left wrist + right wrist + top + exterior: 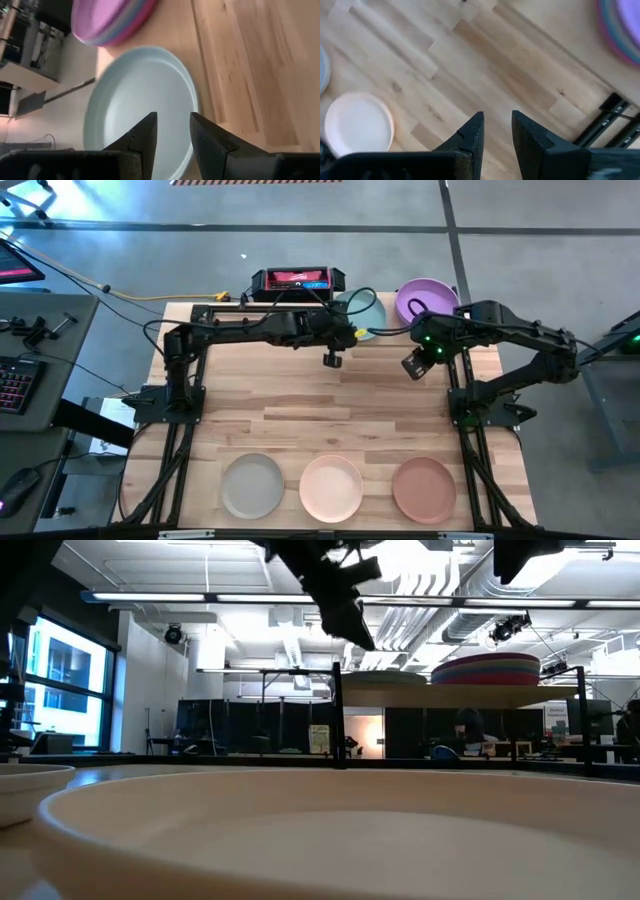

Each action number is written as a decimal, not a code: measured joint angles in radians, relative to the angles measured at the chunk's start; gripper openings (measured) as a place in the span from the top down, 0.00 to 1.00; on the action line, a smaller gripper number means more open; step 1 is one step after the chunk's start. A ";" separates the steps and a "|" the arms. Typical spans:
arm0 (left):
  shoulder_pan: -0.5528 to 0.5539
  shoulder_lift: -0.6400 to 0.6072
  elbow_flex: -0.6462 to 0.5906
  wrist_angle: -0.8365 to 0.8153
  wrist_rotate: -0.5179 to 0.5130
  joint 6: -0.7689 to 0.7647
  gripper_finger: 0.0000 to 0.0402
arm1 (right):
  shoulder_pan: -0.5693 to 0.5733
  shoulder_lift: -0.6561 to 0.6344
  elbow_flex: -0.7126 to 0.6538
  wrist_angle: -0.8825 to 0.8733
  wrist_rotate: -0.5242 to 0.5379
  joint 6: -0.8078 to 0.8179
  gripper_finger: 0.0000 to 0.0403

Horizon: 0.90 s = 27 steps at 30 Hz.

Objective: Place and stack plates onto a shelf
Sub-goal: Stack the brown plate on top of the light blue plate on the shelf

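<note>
On the shelf at the table's far edge, a pale teal plate lies flat beside a stack of plates with a purple one on top. My left gripper hovers open just above the teal plate's near rim, nothing between its fingers. In the high view it reaches in from the left. My right gripper hangs open over the bare table in front of the stack, pointing down. Three more plates lie flat at the near edge: grey-beige, cream and terracotta.
The shelf's thin black posts stand on the tabletop. A black and red device with cables sits behind the table's far edge. The middle of the table between the shelf and the near row of plates is bare wood.
</note>
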 joint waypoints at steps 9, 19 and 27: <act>-0.026 -0.101 0.000 -0.038 -0.034 -0.076 0.74 | 0.000 0.000 0.000 0.000 -0.074 -0.079 0.81; -0.030 -0.249 0.000 -0.236 -0.090 -0.310 0.74 | 0.005 0.019 -0.055 0.031 -0.235 -0.307 0.81; -0.041 -0.349 0.000 -0.544 -0.083 -0.550 0.75 | 0.123 0.019 -0.265 0.140 -0.331 -0.319 0.81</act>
